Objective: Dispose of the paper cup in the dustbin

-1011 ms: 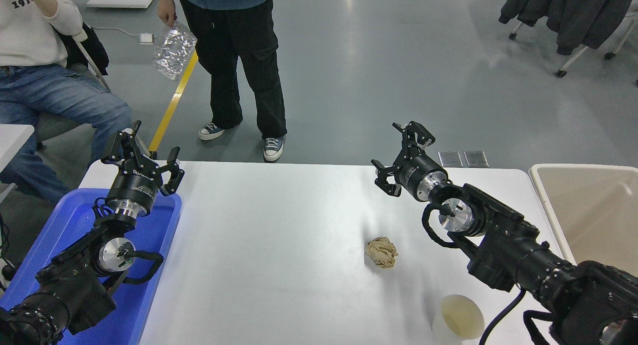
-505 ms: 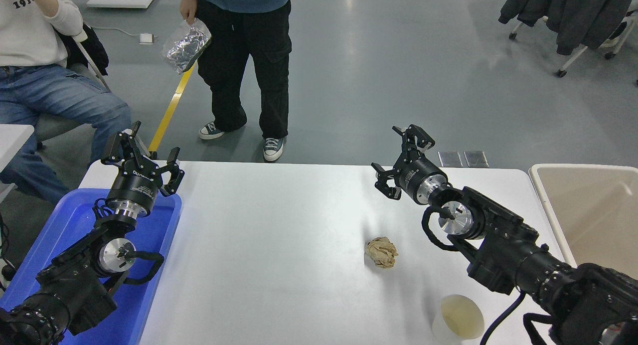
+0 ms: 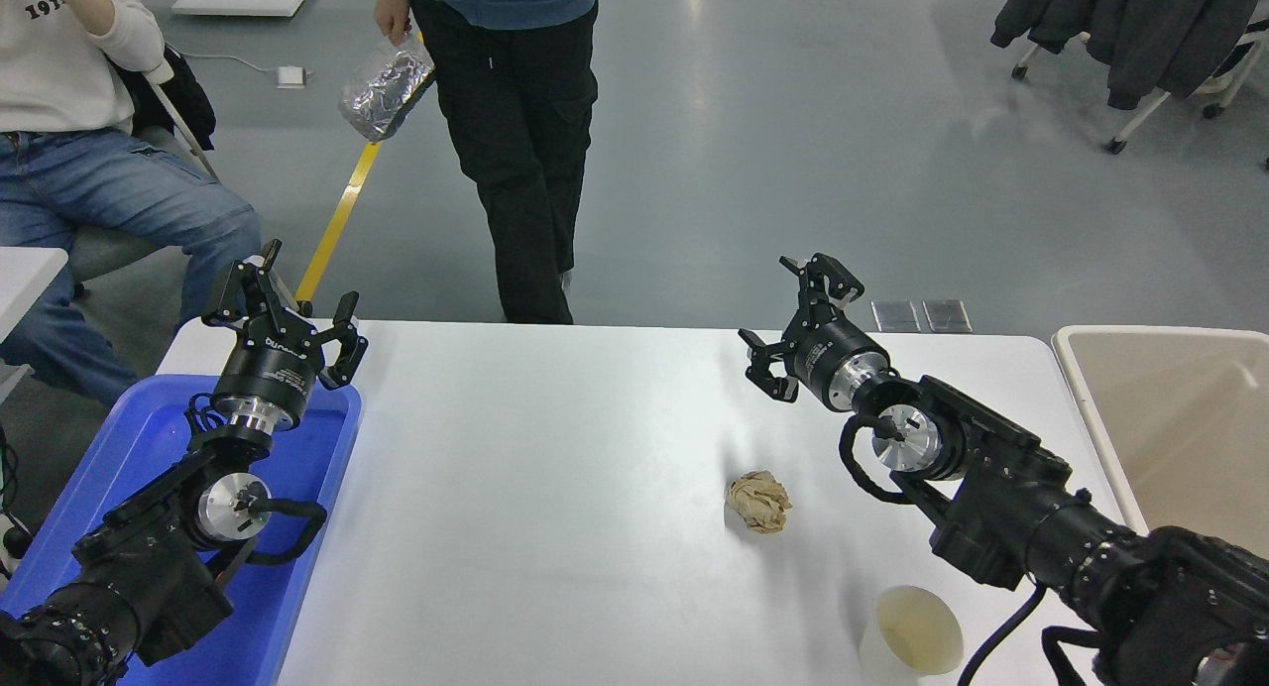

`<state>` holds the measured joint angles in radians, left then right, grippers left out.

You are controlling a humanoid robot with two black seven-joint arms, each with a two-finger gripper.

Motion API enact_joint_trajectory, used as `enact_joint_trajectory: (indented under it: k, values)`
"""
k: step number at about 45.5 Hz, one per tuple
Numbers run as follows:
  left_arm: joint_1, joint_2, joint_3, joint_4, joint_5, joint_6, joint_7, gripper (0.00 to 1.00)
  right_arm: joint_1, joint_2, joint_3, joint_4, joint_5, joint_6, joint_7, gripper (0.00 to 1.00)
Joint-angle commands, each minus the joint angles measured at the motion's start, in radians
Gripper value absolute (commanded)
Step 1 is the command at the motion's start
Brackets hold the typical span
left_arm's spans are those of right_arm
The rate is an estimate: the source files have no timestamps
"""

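Standing upright at the bottom right of the frame, near the front edge of the white bench (image 3: pixel 555 527), the paper cup (image 3: pixel 910 644) waits untouched, its cream-stained inside facing up. The right arm passes just to the right of it, reaching up the frame, so that the right gripper (image 3: pixel 796 321) hovers well beyond the cup near the bench's far edge, its jaws spread wide and holding nothing. Between cup and gripper, a little right of centre, lies a crumpled brown paper ball (image 3: pixel 759 502), apart from both.

At the right edge of the frame the dustbin (image 3: pixel 1081 341) stands open beside the bench, only its pale rim and beige inside in view. At lower left the left arm is parked over a blue tray (image 3: pixel 139 438), and the left gripper (image 3: pixel 283 309) is likewise spread and empty.

By the look of it, the task is at its first step: the cup has not yet been picked up. The next move would call for drawing the right gripper back toward the near edge, lowering its open jaws around the cup's wall without crushing it, and steering clear of the paper ball.

Beyond the bench, at the top of the frame, a person in black trousers (image 3: pixel 516 141) holds a silvery bag (image 3: pixel 385 83); another sits at upper left (image 3: pixel 89 171).
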<state>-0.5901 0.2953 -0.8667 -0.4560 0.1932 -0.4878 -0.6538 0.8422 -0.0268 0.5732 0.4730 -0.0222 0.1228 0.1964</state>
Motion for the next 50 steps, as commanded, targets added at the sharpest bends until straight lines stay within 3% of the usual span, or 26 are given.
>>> enact_joint_trajectory:
  k: [1,11,23,41,50]
  values:
    - [0.0,0.001,0.002,-0.001,0.0,0.0,0.0,1.0,0.023,-0.005,-0.001,0.012,-0.005,0.001,0.0,1.0]
    - [0.0,0.001,0.002,0.0,0.0,0.0,0.0,1.0,0.024,-0.01,-0.019,0.114,-0.027,0.003,0.0,1.0]
    - [0.0,0.001,0.002,0.0,0.0,0.0,-0.001,1.0,0.009,-0.038,-0.102,0.151,-0.246,0.072,0.0,1.0]
    - [0.0,0.001,0.002,-0.001,0.0,0.0,-0.001,1.0,0.017,-0.367,-0.191,0.297,-0.413,0.451,0.031,1.0]
    - [0.001,0.002,0.0,-0.001,0.0,0.0,-0.001,1.0,0.008,-0.507,-0.19,0.412,-0.614,0.486,0.032,1.0]
